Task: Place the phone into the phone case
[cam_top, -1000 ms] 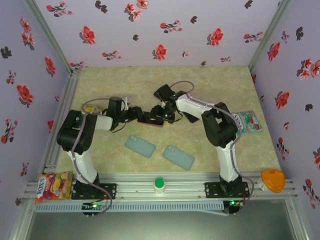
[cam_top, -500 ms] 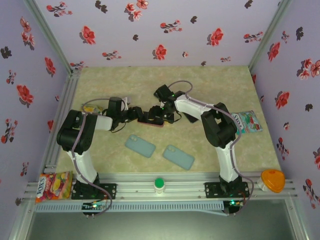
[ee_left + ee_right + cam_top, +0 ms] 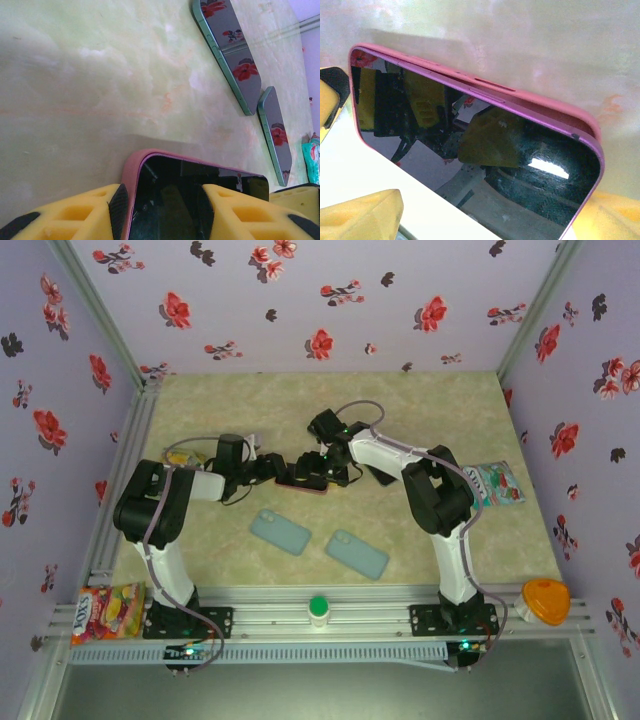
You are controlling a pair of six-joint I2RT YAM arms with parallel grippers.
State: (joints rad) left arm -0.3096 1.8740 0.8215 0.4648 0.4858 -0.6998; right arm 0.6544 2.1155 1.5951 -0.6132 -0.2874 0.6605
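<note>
A dark-screened phone [image 3: 485,150] sits inside a pink phone case [image 3: 530,97], lying flat near the table's middle [image 3: 305,481]. My left gripper [image 3: 165,210] reaches in from the left and is part open over the cased phone's edge. One yellow finger [image 3: 75,210] presses the pink rim [image 3: 131,175], the other is over the dark screen. My right gripper [image 3: 485,220] straddles the phone's opposite end from the right [image 3: 325,471]. Its fingers [image 3: 365,215] stand wide apart and clear of the case, so it is open.
Two teal phone-shaped slabs [image 3: 280,531] [image 3: 357,553] lie in front of the arms, also on the left wrist's far side [image 3: 230,50]. A snack packet [image 3: 497,483] lies right, a green-capped bottle [image 3: 318,609], candy bag [image 3: 108,610] and orange object [image 3: 545,601] along the near rail.
The right gripper's jaws have spread wider around the phone's end. The left gripper and the cased phone have stayed where they were.
</note>
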